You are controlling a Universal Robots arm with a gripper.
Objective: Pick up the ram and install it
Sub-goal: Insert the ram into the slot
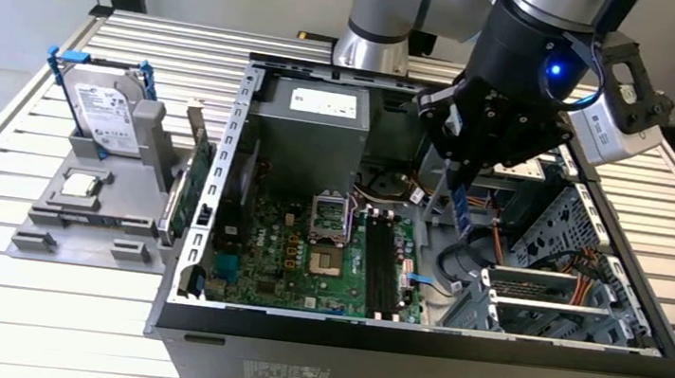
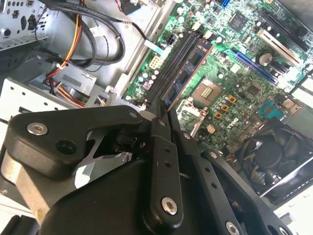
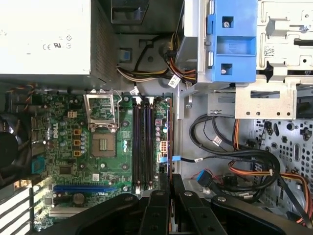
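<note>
The ram (image 2: pixel 190 72) is a thin dark board with a row of chips, and my gripper (image 2: pixel 164 115) is shut on the middle of it. In the exterior view the ram (image 1: pixel 460 201) hangs upright below the gripper (image 1: pixel 458 169) inside the open computer case (image 1: pixel 422 346). It is held above the motherboard, just beside the black memory slots (image 1: pixel 386 266) on the drive-cage side. In the first wrist view the ram (image 3: pixel 169 142) is seen edge-on next to the memory slots (image 3: pixel 142 142), running out from the gripper (image 3: pixel 170 185). The slots look bare.
The power supply (image 1: pixel 314 120) stands at the back of the case, and a drive cage (image 1: pixel 558 262) with loose cables (image 3: pixel 230 161) lies to the exterior view's right. A hard drive (image 1: pixel 105 110) and an expansion card (image 1: pixel 192 182) stand on a grey holder outside the case.
</note>
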